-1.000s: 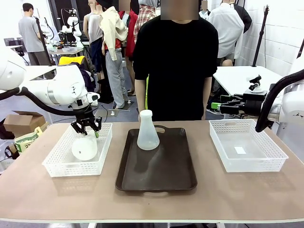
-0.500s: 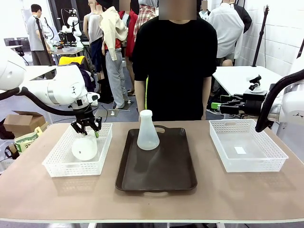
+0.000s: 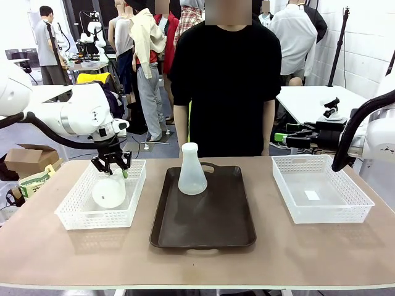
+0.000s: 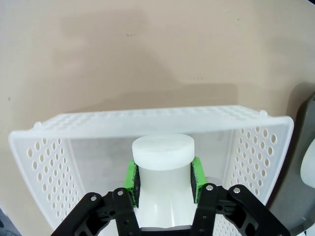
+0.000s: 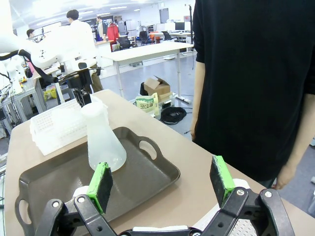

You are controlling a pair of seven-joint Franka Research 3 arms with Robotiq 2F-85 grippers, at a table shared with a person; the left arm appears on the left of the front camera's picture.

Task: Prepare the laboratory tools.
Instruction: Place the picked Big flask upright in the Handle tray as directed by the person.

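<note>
Flasks: two translucent frosted-white conical flasks with wide round bases and narrow necks.
First flask (image 4: 163, 162): clamped at the neck between the green pads of the black two-finger left gripper (image 3: 112, 165); body hangs tilted below the fingers, inside the white perforated plastic basket (image 3: 74, 206), base toward the camera.
Second flask (image 5: 102, 137): upright on the dark brown handled tray (image 5: 147, 169), ahead of and to the left of the right gripper (image 5: 162, 183), well apart from it.
Right gripper: jaws spread wide, nothing between the pads.
Weight: probably light, thin-walled and apparently empty.
Stiffness: likely rigid; neck shows no dent under the pads.
Surface: smooth and matte, likely to slip or swing if held loosely.
Fragility: possibly brittle; best set down softly.
Where to hold: narrow neck just under the rim, as the left pads do; wide base likely too broad for the jaws.
</note>
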